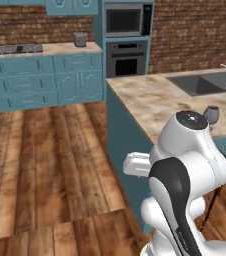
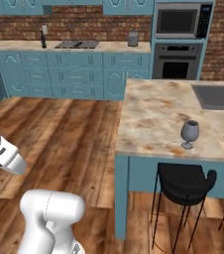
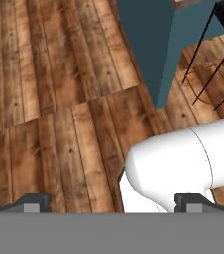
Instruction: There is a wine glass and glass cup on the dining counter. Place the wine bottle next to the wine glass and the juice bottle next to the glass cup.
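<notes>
The wine glass (image 1: pixel 211 114) (image 2: pixel 190 132) stands upright near the front edge of the dining counter (image 1: pixel 150 97) (image 2: pixel 153 114), with bare marbled stone around it. In the hand view my gripper (image 3: pixel 113 203) points down at the wooden floor beside the counter's teal base; its two fingertips (image 3: pixel 32 202) sit far apart with nothing between them, so it is open. The wine bottle stands on the back counter, left of the cooktop; the juice bottle and the glass cup are out of view.
A grey sink (image 1: pixel 205 82) (image 2: pixel 215 96) is set into the counter's far right. A black stool (image 2: pixel 183 181) stands under the front edge. On the back counter are a cooktop (image 2: pixel 77 44), a grey canister (image 2: pixel 133 38) and the slim dark wine bottle.
</notes>
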